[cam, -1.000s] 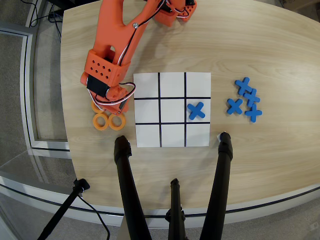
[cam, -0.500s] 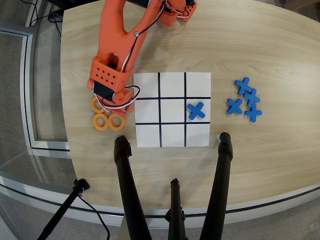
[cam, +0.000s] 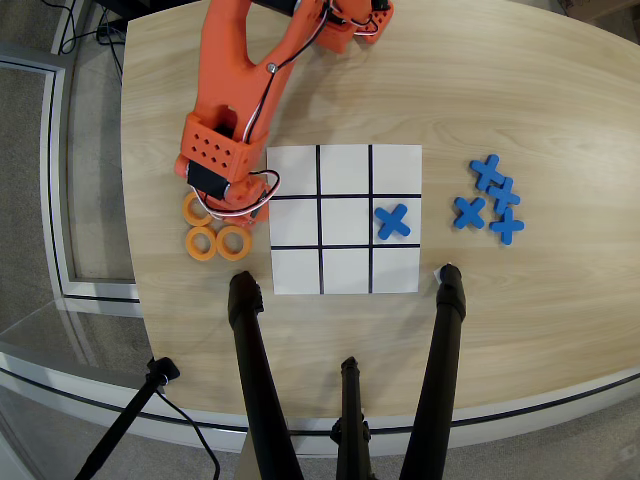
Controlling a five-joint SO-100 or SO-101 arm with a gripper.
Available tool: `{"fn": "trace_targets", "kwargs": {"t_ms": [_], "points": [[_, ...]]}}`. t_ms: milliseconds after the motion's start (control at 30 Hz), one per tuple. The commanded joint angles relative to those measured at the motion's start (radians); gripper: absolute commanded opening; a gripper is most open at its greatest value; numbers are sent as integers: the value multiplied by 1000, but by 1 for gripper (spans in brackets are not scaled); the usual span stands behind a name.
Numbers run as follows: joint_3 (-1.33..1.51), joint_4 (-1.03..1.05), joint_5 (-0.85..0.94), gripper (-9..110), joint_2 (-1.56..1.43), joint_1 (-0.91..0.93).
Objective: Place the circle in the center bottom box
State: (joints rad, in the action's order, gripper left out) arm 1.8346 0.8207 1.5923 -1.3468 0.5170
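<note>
Three orange rings lie left of the grid in the overhead view: one partly under the arm, and two in front of it. A fourth ring does not show. The orange arm reaches down from its base at the top, and its gripper hangs over the rings at the grid's left edge. The wrist body hides the fingers, so I cannot tell whether they are open or holding a ring. The middle cell of the grid row nearest the base is white and empty.
One blue cross lies in the right middle cell. Several blue crosses lie in a cluster right of the grid. Black tripod legs rise at the near table edge.
</note>
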Motion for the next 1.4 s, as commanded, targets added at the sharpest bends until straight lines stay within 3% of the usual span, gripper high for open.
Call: {"fn": "trace_targets", "kwargs": {"t_ms": [0, 200, 467, 667, 833, 1067, 1267, 1367], "points": [[8, 67, 25, 15, -25, 14], [8, 121, 52, 14, -29, 32], [20, 126, 97, 0, -12, 51], [64, 132, 129, 0, -52, 69], [63, 291, 120, 0, -204, 43], [14, 607, -28, 0, -492, -155], [143, 580, -209, 0, -617, -425], [270, 463, -273, 0, -634, -515]]}}
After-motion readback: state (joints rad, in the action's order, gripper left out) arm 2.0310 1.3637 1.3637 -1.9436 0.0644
